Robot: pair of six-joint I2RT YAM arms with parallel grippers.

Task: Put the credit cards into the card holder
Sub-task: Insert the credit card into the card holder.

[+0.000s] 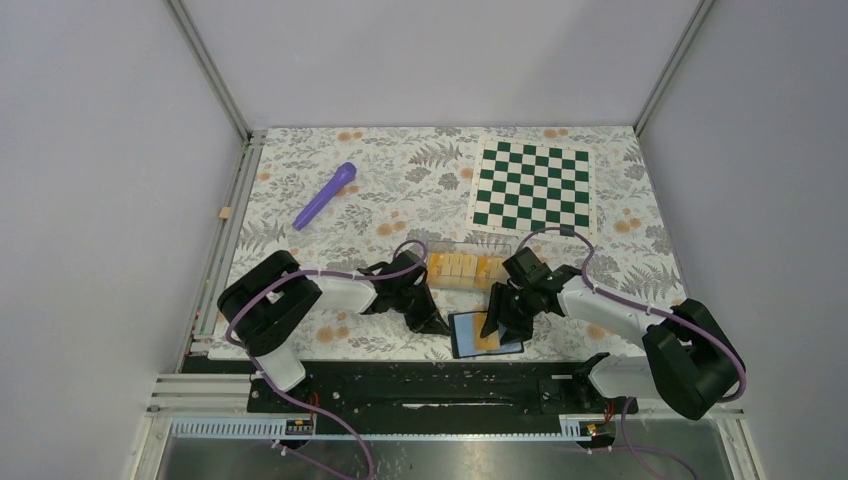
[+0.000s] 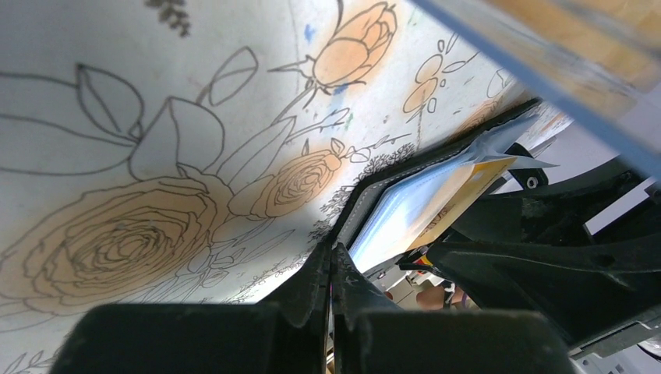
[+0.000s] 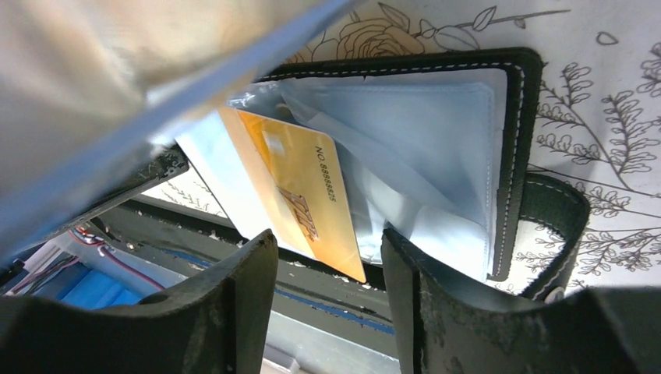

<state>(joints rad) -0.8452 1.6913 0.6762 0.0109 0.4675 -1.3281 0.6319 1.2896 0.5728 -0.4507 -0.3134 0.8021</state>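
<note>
Two arms meet at the table's near edge, mid-insertion by my reading. One clear box (image 1: 500,247) holds a row of further credit cards (image 1: 465,270), too small to count. One card holder (image 1: 462,335) lies open just before it. The left gripper (image 2: 331,253), closed to a slit, rests at the holder's corner. The right gripper (image 3: 327,241), jaws apart, straddles one credit card (image 3: 300,199) half inside a sleeve. Next it needs a straight push.

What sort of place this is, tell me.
Probably a robot test cell: aluminium frame posts around plain walls, left arm and right arm bolted at a floral table, plus chequered mat.
</note>
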